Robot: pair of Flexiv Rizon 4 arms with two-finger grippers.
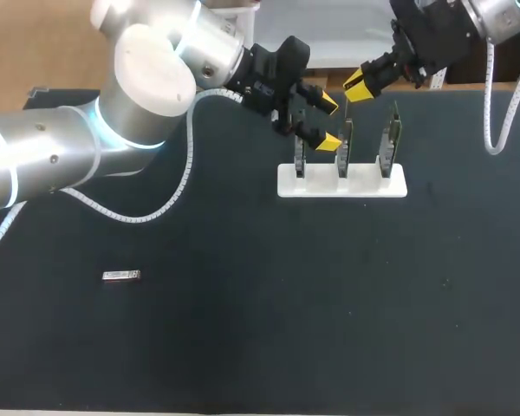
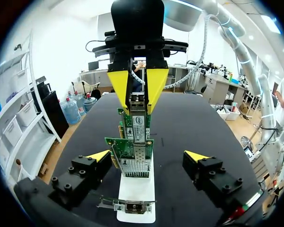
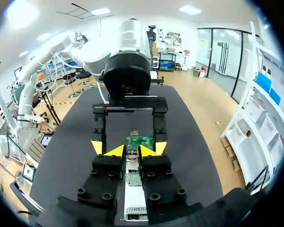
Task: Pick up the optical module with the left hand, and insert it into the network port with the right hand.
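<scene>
Over the surface's far edge, right gripper (image 1: 359, 83): fingers nearly together, clamped on optical module (image 2: 137, 101), held above the row of network cards (image 1: 345, 146) in white stand (image 1: 316, 185). Left gripper (image 1: 328, 123): fingers wide apart, holding nothing, over the stand's left and middle cards. Second module (image 1: 121, 276) lies flat toward the left edge.
</scene>
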